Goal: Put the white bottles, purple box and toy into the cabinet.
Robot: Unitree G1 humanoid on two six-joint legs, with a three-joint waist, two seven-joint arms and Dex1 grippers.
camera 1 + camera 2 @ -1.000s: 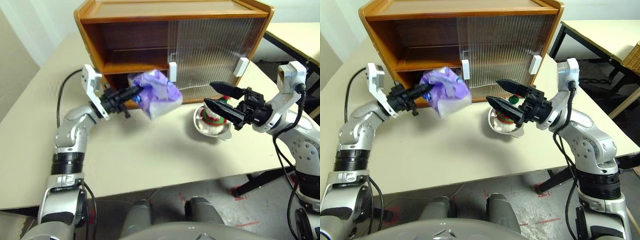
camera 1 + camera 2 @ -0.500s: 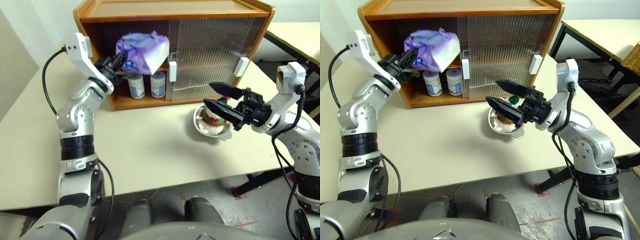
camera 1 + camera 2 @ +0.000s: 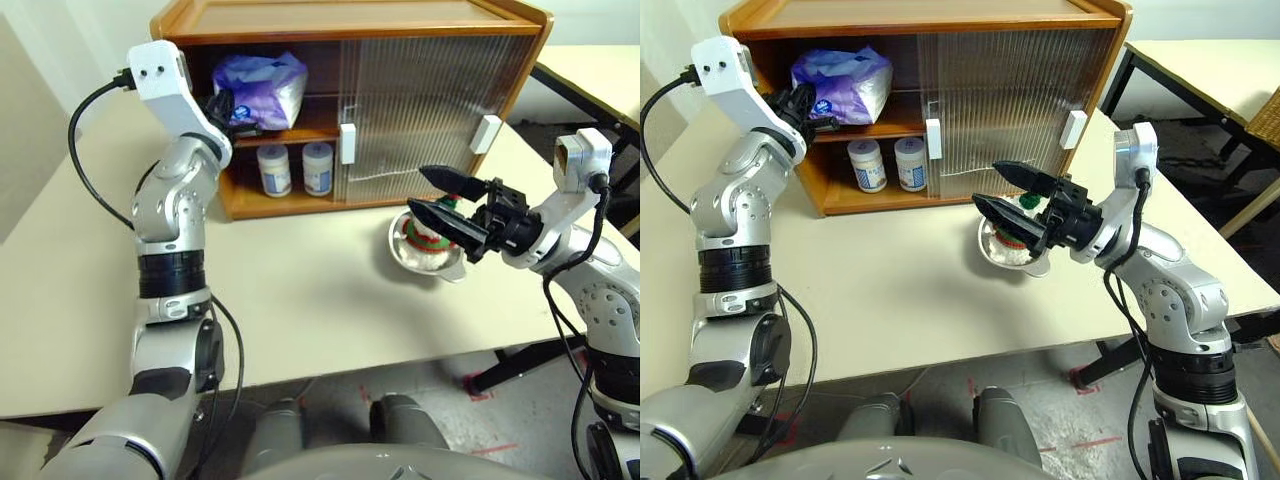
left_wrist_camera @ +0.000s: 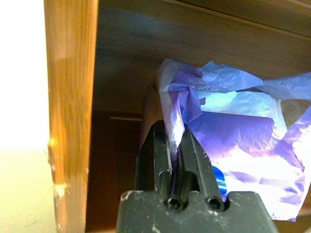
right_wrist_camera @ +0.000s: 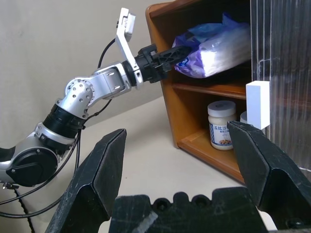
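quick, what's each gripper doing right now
Left gripper: shut on the purple box, at the cabinet's upper shelf.
Right gripper: open, holding nothing.

A lab or test room, staged rather than lived in: a plain cream tabletop (image 3: pixel 300 300) on black legs, a bare grey floor with red tape marks (image 3: pixel 478 392), a second table (image 3: pixel 1200 60) behind, and pale blank walls (image 5: pixel 58 43).
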